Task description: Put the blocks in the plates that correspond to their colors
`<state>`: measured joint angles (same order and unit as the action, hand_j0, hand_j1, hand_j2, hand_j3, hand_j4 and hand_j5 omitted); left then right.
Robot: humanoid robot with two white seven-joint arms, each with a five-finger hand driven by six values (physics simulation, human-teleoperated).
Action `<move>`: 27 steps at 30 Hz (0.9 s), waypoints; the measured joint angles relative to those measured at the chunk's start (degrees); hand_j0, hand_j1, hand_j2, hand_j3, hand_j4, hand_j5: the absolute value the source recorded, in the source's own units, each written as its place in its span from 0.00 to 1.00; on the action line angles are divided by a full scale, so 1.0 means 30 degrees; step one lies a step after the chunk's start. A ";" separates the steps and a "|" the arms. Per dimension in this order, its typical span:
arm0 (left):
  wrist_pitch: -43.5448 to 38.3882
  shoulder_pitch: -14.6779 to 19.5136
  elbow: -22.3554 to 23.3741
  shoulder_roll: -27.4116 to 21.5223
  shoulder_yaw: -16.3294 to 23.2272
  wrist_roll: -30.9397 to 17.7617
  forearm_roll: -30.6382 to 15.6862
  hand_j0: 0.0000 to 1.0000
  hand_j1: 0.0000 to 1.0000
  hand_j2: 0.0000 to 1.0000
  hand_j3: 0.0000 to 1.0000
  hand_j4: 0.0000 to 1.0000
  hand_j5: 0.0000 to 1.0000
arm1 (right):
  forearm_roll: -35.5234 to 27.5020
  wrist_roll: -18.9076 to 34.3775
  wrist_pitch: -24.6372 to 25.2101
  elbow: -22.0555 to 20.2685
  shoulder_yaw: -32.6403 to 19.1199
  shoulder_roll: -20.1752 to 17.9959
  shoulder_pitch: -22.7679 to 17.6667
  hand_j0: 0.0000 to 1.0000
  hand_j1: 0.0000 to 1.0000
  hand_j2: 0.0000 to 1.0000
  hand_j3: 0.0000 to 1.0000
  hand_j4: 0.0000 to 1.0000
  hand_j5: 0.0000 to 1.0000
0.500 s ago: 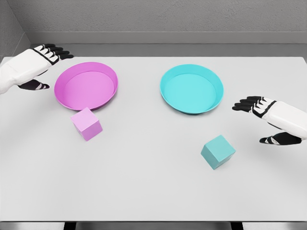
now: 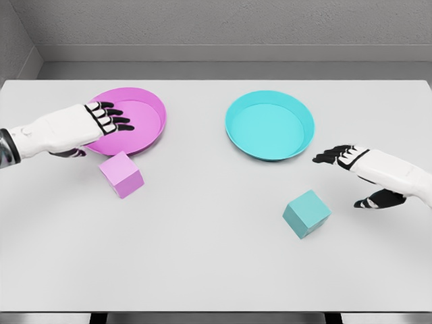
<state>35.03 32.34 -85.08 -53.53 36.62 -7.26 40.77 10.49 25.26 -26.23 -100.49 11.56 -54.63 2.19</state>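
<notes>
No writing shows anywhere. The pink block point(image 2: 121, 174) sits corner-forward on the surface point(image 2: 202, 270), directly below the pink plate point(image 2: 135, 128); the teal block point(image 2: 306, 213), likewise skewed, lies below the teal plate point(image 2: 270, 125). Left robot hand point(image 2: 94, 123) and right robot hand point(image 2: 358, 169) hover, fingers spread, holding nothing.

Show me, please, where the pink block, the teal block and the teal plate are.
pink block point(image 2: 121, 174), head view, top face.
teal block point(image 2: 306, 213), head view, top face.
teal plate point(image 2: 237, 139), head view, left rim.

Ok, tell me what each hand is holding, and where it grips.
Nothing is held. The left hand and right hand are open; both blocks lie free on the table.
</notes>
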 measured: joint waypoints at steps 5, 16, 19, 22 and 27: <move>0.0002 -0.0351 -0.0800 -0.0868 0.0158 -0.0197 0.0169 1.00 1.00 1.00 1.00 1.00 1.00 | 0.0033 0.1069 0.1137 0.0012 0.1420 0.0138 0.0177 1.00 1.00 1.00 1.00 1.00 1.00; 0.0002 -0.1406 -0.2523 -0.1180 0.0274 -0.0226 0.0146 1.00 1.00 1.00 1.00 1.00 1.00 | 0.0021 0.2201 0.1496 0.0016 0.4283 0.0633 0.2960 1.00 1.00 1.00 1.00 1.00 1.00; 0.0002 -0.1436 -0.2813 -0.1083 0.0296 -0.0227 0.0157 1.00 1.00 1.00 1.00 1.00 1.00 | 0.0027 0.2234 0.1705 0.0018 0.4754 0.0694 0.2960 1.00 1.00 1.00 1.00 1.00 1.00; 0.0002 -0.1611 -0.3085 -0.0914 0.0384 -0.0251 0.0178 1.00 1.00 1.00 1.00 1.00 1.00 | 0.0027 0.2242 0.1937 0.0019 0.5071 0.0725 0.2960 1.00 1.00 1.00 1.00 1.00 1.00; 0.0002 -0.1553 -0.3245 -0.0682 0.0614 -0.0290 0.0345 1.00 1.00 1.00 1.00 1.00 1.00 | 0.0028 0.2242 0.2164 0.0019 0.5248 0.0727 0.3019 1.00 1.00 1.00 1.00 1.00 1.00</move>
<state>35.04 27.69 -94.82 -55.58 38.46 -8.13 41.80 10.58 31.98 -19.74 -100.44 27.30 -52.45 11.25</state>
